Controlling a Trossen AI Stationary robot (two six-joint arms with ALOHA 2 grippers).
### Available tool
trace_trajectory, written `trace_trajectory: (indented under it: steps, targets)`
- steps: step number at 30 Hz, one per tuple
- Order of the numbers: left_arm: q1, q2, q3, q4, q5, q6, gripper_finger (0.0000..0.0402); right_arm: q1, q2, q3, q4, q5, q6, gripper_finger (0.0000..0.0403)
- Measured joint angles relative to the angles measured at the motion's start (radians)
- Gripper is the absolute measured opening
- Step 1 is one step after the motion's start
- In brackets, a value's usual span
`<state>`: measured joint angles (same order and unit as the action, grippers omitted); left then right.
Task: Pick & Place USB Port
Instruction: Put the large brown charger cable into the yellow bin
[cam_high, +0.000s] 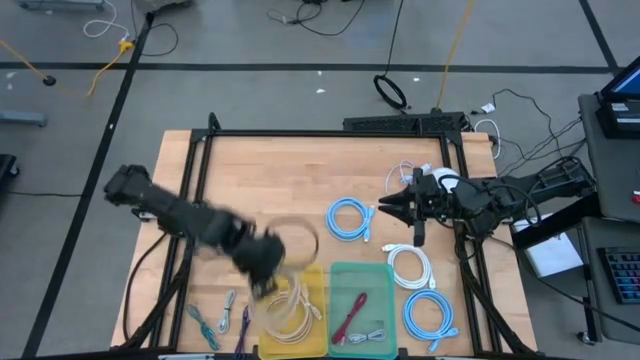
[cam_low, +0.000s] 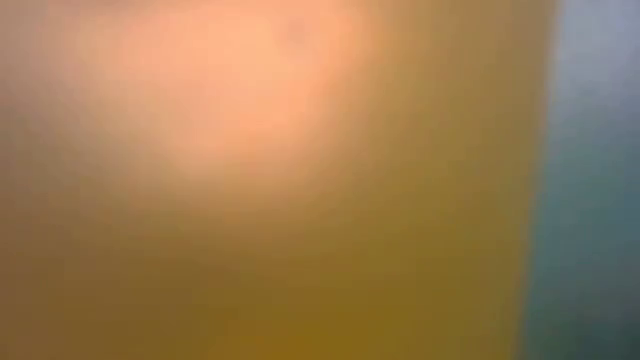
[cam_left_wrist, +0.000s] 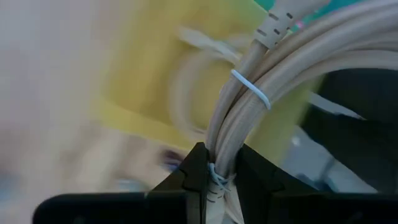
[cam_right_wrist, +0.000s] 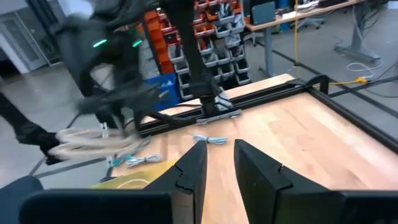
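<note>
Two dark fingers (cam_left_wrist: 199, 180) of the left gripper (cam_high: 262, 268) are pinched on a beige cable coil (cam_left_wrist: 249, 118), tied with a small white band — the jaws nearly shut around the bundle. In the high view that gripper sits low and left of centre, blurred, just above the yellow bin (cam_high: 295, 315), with the coil's loop (cam_high: 295, 240) hanging out toward the upper right of it. Another beige coil already lies in that bin; the green bin (cam_high: 362, 315) beside it holds a red cable. The right gripper (cam_high: 392, 208) waits right of centre near blue coils (cam_high: 349, 218), its jaws a narrow gap apart on nothing. Risk from here: the grip is on only one edge of the bundle, so a fast swing could let the loop snag the bin rim — or slip free outside it.
</note>
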<state>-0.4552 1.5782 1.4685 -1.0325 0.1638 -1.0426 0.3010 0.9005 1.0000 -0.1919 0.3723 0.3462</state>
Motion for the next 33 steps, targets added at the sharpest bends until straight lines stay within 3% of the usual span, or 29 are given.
trace_trajectory:
  steps: [4, 12, 26, 33]
  targets:
    - [-0.07, 0.119, 0.0, 0.11, -0.035, -0.062, 0.0052, -0.015, 0.0, 0.0, 0.001, 0.022, -0.013, 0.0073]
    - [-0.029, 0.334, 0.0, 0.08, 0.063, 0.003, 0.0052, -0.046, 0.0, 0.0, 0.003, 0.021, 0.001, 0.0073]
    - [0.075, 0.366, 0.001, -0.055, 0.085, 0.141, 0.0052, -0.044, 0.0, 0.0, 0.001, 0.019, 0.008, 0.0073]
    - [0.066, 0.366, 0.001, -0.048, 0.099, 0.184, 0.0161, -0.044, 0.0, 0.0, 0.0, 0.017, 0.024, 0.0073]
